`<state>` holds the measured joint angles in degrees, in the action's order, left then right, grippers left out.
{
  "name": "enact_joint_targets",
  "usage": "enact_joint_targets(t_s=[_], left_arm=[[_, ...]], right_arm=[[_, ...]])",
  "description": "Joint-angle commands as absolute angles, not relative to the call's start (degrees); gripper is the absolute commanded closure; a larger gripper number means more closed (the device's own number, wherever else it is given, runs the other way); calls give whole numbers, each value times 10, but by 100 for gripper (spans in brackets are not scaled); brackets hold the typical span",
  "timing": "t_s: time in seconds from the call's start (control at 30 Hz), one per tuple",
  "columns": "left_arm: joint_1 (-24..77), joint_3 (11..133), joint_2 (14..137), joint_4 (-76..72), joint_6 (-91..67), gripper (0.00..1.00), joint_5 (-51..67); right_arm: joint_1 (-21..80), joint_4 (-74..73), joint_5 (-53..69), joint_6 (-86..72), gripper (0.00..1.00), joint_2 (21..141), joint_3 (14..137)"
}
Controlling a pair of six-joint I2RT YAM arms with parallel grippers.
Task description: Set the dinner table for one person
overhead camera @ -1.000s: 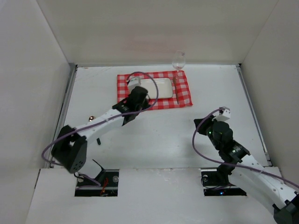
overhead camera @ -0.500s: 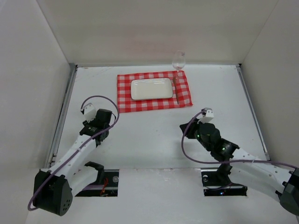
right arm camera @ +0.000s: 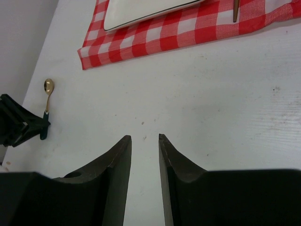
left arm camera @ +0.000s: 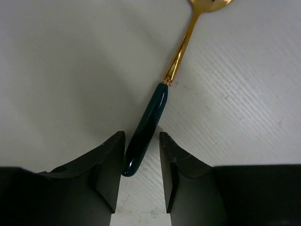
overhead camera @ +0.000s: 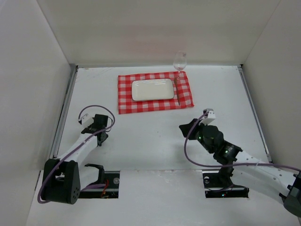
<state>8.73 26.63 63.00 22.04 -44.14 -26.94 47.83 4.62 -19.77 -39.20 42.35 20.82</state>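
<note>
A: First entry?

B: Table (overhead camera: 155, 136). Large, flat, matte white, rectangular. Thin metal rails (overhead camera: 62, 113) run along both side edges.

A: Lying directly on it?

B: Cloth (overhead camera: 155, 104), red-and-white checked, spread flat at the far middle, a little skewed to the table's edges.

A: Next?

B: Spoon (left arm camera: 149, 123), with a gold bowl and stem and a dark green handle. It lies flat on the bare top near the left rail, well apart from the cloth.

A: Any more?

B: Glass (overhead camera: 179, 60), clear, stemmed, upright at the cloth's far right corner. Whether its foot is on the cloth or the bare top, cannot tell.
</note>
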Motion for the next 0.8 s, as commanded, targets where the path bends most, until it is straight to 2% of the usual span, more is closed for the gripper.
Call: enact_joint_targets(t_s=[0.0, 0.1, 0.2, 0.3, 0.53, 0.77], left_arm=[[81, 247, 644, 189, -463, 68, -241], [87, 236, 652, 173, -474, 73, -233], [88, 229, 658, 155, -475, 91, -228], [91, 223, 637, 147, -472, 99, -228], [143, 309, 546, 158, -401, 100, -230], [204, 483, 708, 58, -251, 100, -157]], right_arm=[[485, 79, -201, -385, 64, 409, 217], [485, 79, -201, -385, 64, 403, 215], [485, 79, -201, -386, 64, 402, 215], [482, 79, -201, -387, 64, 401, 214], [480, 95, -201, -391, 63, 429, 214], [481, 105, -206, -392, 63, 448, 213]])
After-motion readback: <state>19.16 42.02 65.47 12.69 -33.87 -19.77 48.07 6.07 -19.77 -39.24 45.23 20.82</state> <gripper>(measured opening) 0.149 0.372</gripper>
